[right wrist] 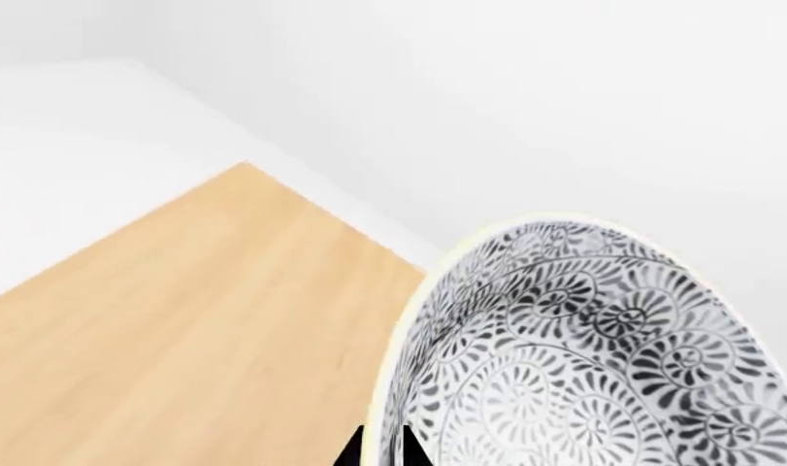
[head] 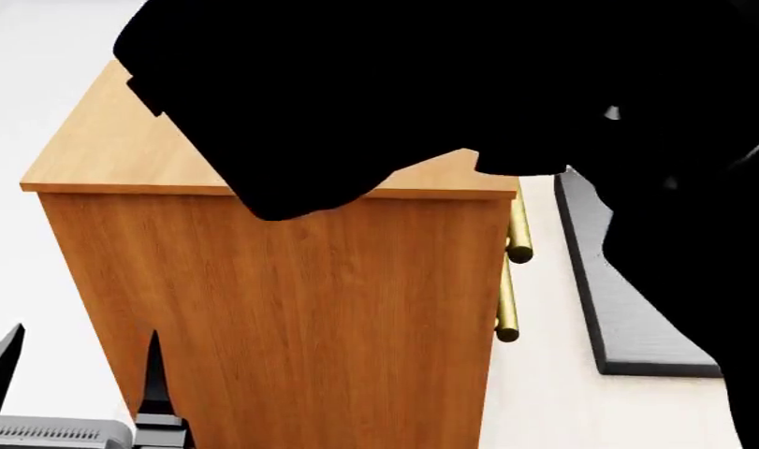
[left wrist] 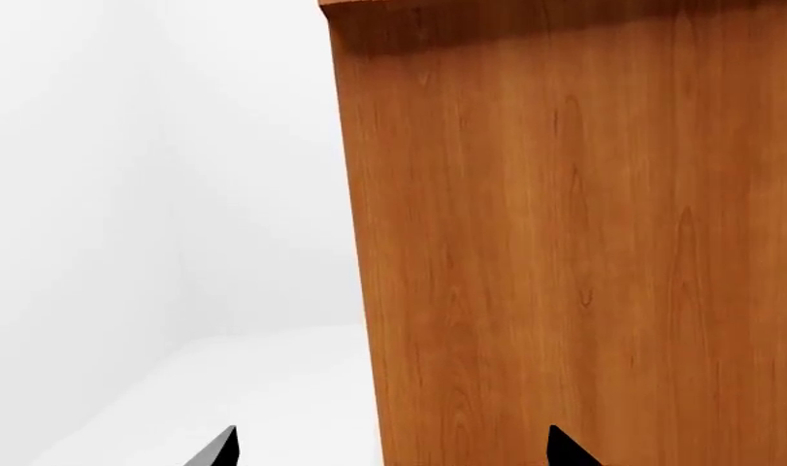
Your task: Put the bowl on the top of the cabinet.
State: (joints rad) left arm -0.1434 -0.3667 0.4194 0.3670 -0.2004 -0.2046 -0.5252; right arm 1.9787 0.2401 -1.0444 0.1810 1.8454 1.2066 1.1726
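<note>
- The deep round white ceramic bowl with a dark leaf pattern and thin yellow-green rim (right wrist: 587, 349) shows only in the right wrist view, tipped on edge with its patterned inside facing the camera. It hangs above the pale flat top of the tall orange-brown wooden cabinet (right wrist: 173, 349), not resting on it.
- The right gripper (right wrist: 382, 449) appears only as dark fingertips pinched close together at the bowl's rim, so it looks closed on that rim and carrying the bowl.
- In the head view the right arm is a large black shape over the cabinet top (head: 117, 140); the bowl itself is hidden behind it.
- I judge this the carrying-over step, with placement not yet done. The next move calls for lowering the bowl, levelling it onto its foot well inside the top's edges, then releasing.
- The left gripper (left wrist: 390, 451) hangs low beside the cabinet's side panel, its two dark tips spread wide apart with nothing between them.
- A dark grey slab (head: 617, 309) lies on the floor past the brass bar handles (head: 509, 281).
</note>
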